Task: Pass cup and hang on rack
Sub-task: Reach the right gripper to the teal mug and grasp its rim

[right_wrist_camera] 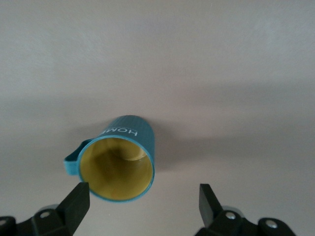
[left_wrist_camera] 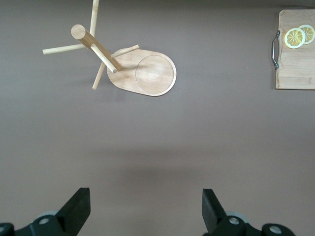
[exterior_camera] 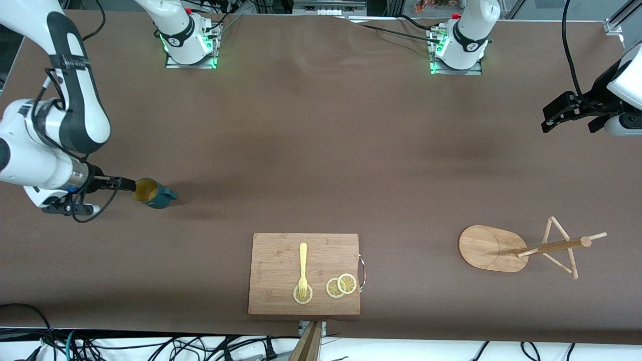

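We see the right pincer (exterior_camera: 131,184) low at the right arm's end of the tabletop (exterior_camera: 321,150), its fingers spread wide and grasping nothing. Directly at its tips lies the cup (exterior_camera: 153,194), a teal mug standing upright with its yellow mouth facing the pincer. In the right wrist view the cup (right_wrist_camera: 120,160) sits between the two finger pads, nearer one of them; whether that pad touches the rim we cannot tell. White letters run along the cup's outer wall near the rim; we read "HOM", and the rest curves out of sight. The small handle (right_wrist_camera: 74,158) juts out sideways.

The left pincer (exterior_camera: 554,116) hangs above the left arm's end of the tabletop, released and waiting. Below it, nearer the front camera, stands the rack (exterior_camera: 526,248). Between the two pincers and closer to the front camera lies a cutting board (exterior_camera: 281,260) carrying a yellow fork (exterior_camera: 303,268) and lemon slices (exterior_camera: 341,285).
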Controlling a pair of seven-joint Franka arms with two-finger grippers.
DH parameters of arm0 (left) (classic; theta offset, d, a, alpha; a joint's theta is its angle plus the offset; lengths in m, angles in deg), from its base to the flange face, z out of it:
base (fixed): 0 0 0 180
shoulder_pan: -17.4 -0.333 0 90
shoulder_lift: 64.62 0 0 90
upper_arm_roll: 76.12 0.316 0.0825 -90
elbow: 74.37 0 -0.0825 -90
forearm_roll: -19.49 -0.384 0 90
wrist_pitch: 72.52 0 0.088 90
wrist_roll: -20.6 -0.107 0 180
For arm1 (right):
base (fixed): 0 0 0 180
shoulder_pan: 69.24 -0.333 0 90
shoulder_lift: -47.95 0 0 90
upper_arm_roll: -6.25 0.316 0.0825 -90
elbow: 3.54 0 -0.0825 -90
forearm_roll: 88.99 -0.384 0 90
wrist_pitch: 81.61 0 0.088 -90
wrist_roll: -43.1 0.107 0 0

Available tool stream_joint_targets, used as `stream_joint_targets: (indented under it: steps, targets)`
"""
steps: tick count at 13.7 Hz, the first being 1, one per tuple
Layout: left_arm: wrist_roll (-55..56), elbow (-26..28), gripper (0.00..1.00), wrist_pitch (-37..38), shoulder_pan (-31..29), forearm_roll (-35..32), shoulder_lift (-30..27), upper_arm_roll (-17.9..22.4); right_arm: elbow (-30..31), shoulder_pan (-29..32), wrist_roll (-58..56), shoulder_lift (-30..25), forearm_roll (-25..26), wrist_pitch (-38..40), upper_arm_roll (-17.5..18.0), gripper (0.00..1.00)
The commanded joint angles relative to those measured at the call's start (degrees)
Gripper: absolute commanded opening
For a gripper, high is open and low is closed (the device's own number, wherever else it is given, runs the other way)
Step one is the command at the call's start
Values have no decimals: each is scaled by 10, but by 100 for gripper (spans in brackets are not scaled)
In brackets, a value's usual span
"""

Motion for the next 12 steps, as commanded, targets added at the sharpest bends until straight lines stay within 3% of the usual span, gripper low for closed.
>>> stream_joint_targets:
  steps: [1,3,8,10,12]
  targets:
    - [-13,-14,100,7,-3,-6,5,-2,12,2,27,10,-9,-4,1,85]
    - [-13,-14,100,7,-3,-6,5,-1,19,4,25,21,-41,-12,-1,70]
    - [-13,-14,100,7,-3,-6,5,-1,15,18,16,43,-62,-21,-2,15]
    - [-13,-14,100,6,-3,-6,5,-1,13,18,15,44,-63,-19,-2,0]
    - [-13,-14,100,5,-2,-5,5,-2,12,17,15,43,-62,-15,0,0]
